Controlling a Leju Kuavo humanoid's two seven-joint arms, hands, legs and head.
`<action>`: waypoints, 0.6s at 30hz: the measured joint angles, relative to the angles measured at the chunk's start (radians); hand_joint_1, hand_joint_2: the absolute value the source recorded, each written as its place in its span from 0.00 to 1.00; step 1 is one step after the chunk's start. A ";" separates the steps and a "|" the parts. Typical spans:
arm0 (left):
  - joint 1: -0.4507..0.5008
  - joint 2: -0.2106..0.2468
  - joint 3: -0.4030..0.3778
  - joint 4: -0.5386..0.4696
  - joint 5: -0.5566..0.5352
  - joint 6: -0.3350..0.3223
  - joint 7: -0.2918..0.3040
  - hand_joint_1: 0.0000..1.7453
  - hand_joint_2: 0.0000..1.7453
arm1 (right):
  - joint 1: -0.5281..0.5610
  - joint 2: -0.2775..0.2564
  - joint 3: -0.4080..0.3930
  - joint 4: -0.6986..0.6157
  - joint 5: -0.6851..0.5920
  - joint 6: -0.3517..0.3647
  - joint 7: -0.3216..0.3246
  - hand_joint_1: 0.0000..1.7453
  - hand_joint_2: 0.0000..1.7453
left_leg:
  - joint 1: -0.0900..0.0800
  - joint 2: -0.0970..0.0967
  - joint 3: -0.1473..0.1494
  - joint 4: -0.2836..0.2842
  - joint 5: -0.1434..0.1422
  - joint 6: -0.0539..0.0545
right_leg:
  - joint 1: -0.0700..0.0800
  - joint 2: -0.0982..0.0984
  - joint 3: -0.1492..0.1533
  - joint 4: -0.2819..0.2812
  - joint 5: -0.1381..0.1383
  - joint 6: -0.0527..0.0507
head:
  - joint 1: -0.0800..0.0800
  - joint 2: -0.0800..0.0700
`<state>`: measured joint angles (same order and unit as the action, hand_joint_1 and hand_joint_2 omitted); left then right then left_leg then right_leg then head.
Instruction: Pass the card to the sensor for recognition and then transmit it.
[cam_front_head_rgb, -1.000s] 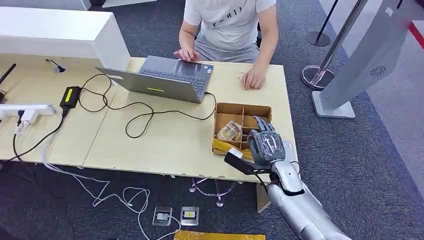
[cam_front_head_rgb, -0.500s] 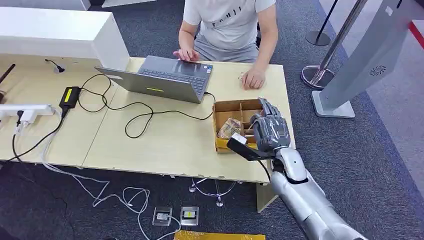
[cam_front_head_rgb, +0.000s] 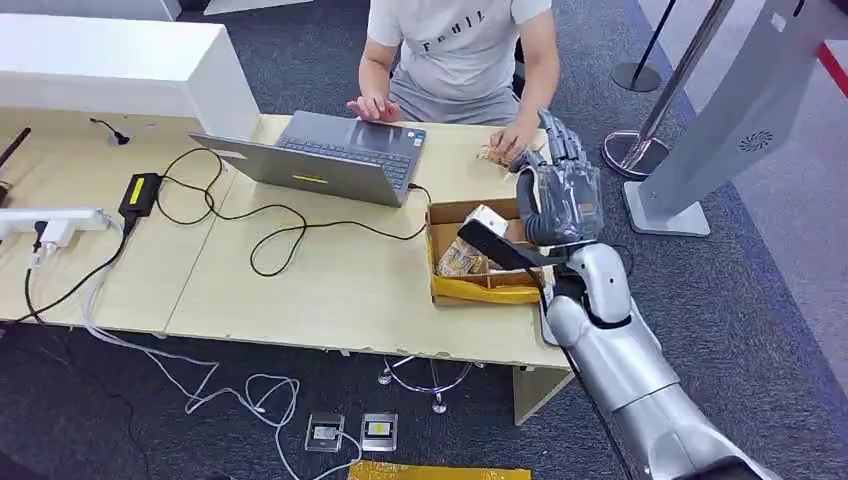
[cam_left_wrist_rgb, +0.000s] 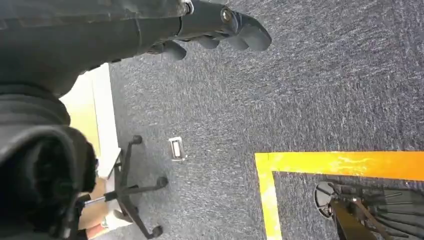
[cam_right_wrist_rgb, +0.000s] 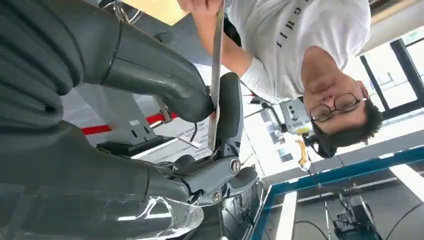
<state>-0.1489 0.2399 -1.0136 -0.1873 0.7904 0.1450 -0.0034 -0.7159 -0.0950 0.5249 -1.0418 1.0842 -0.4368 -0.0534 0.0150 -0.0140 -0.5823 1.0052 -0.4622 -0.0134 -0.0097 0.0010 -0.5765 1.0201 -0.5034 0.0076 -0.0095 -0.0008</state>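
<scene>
The right hand (cam_front_head_rgb: 556, 195) is raised above the far right part of the light wooden table (cam_front_head_rgb: 330, 290), over the brown cardboard divided box (cam_front_head_rgb: 478, 262), pinching a thin white card (cam_right_wrist_rgb: 216, 75) edge-on between thumb and finger, its long axis pointing toward the seated person (cam_front_head_rgb: 460, 50). The left hand (cam_left_wrist_rgb: 165, 25) hangs over grey carpet (cam_left_wrist_rgb: 310, 90), fingers loosely spread, holding nothing.

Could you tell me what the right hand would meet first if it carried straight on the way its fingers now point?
Probably nothing close by: the right hand, pinching the card, points up toward the person's arm or shoulder, though depth is unclear.
</scene>
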 joint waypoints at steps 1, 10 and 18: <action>0.000 0.000 -0.001 0.000 0.000 0.000 0.000 0.00 0.00 | 0.000 0.002 0.000 0.003 0.000 -0.005 -0.001 1.00 1.00 | 0.000 0.000 0.000 0.000 0.000 0.000 | 0.000 0.000 0.000 0.000 0.000 0.000 | 0.000 0.000; -0.001 0.000 -0.010 0.000 0.014 0.010 0.005 0.00 0.00 | -0.001 0.050 0.001 0.148 -0.032 -0.096 -0.050 1.00 1.00 | 0.000 0.000 0.000 0.000 0.000 0.000 | 0.000 0.000 0.000 0.000 0.000 0.000 | 0.000 0.000; -0.001 0.000 -0.016 0.000 0.016 0.012 0.011 0.00 0.00 | -0.013 0.074 0.002 0.260 -0.049 -0.114 -0.061 1.00 1.00 | 0.000 0.000 0.000 0.000 0.000 0.000 | 0.000 0.000 0.000 0.000 0.000 0.000 | 0.000 0.000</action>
<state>-0.1498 0.2399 -1.0300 -0.1873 0.8064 0.1572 0.0080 -0.7286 -0.0206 0.5268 -0.7821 1.0349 -0.5508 -0.1144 0.0151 -0.0142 -0.5828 1.0051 -0.4623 -0.0134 -0.0097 0.0008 -0.5768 1.0201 -0.5034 0.0076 -0.0095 -0.0008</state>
